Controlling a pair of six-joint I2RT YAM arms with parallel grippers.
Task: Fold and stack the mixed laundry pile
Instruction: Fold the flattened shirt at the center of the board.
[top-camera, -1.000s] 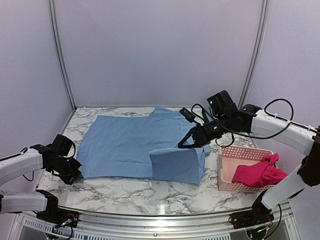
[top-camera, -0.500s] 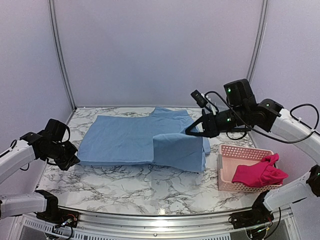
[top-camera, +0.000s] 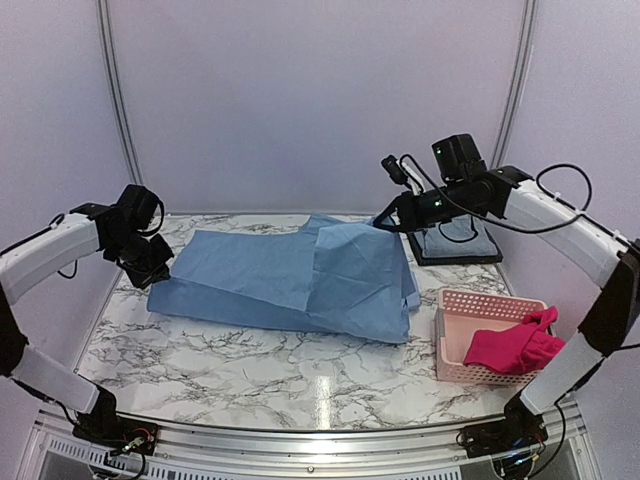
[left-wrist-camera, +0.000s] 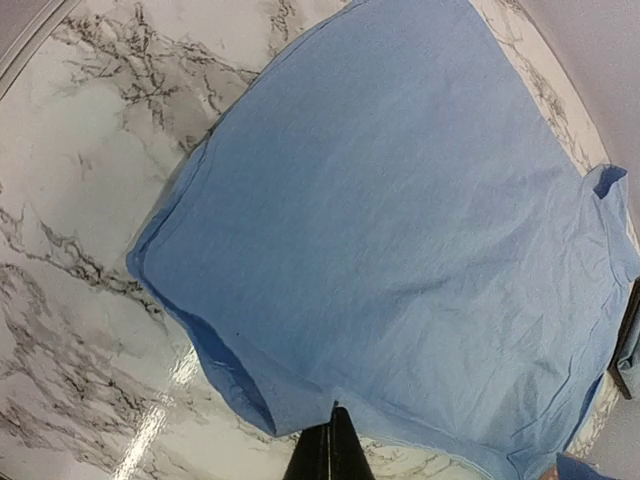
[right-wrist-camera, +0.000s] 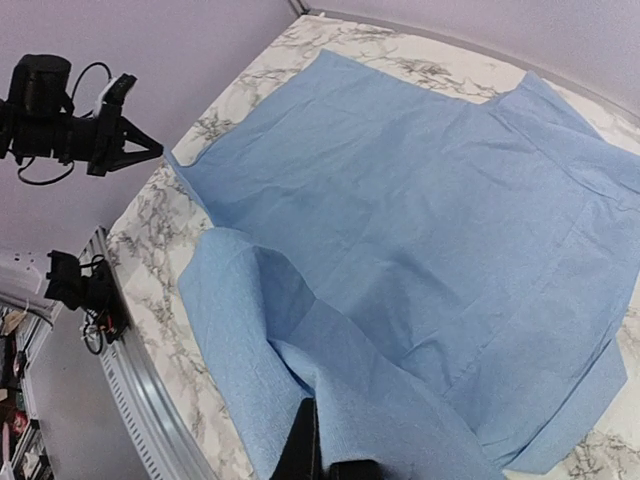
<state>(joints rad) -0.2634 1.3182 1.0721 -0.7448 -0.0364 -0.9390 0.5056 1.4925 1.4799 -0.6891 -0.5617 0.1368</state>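
The light blue shirt (top-camera: 290, 275) lies spread on the marble table, its near edge lifted and folded back. My left gripper (top-camera: 155, 268) is shut on the shirt's left corner, raised off the table; in the left wrist view the fingers (left-wrist-camera: 330, 450) pinch the cloth's edge (left-wrist-camera: 400, 250). My right gripper (top-camera: 382, 224) is shut on the shirt's right side, held high at the back right; in the right wrist view the cloth (right-wrist-camera: 430, 220) drapes from the fingers (right-wrist-camera: 305, 445). The magenta-red garment (top-camera: 520, 345) lies bunched in the pink basket (top-camera: 452, 345).
The pink lattice basket stands at the table's near right. A flat dark tray (top-camera: 460, 245) lies at the back right, under my right arm. Marble table (top-camera: 280, 370) shows in front of the shirt. Pale walls close the back and sides.
Both grippers have risen and moved toward the back, carrying the shirt's near edge up and away from the front. The folded flap on the right has been pulled further back.
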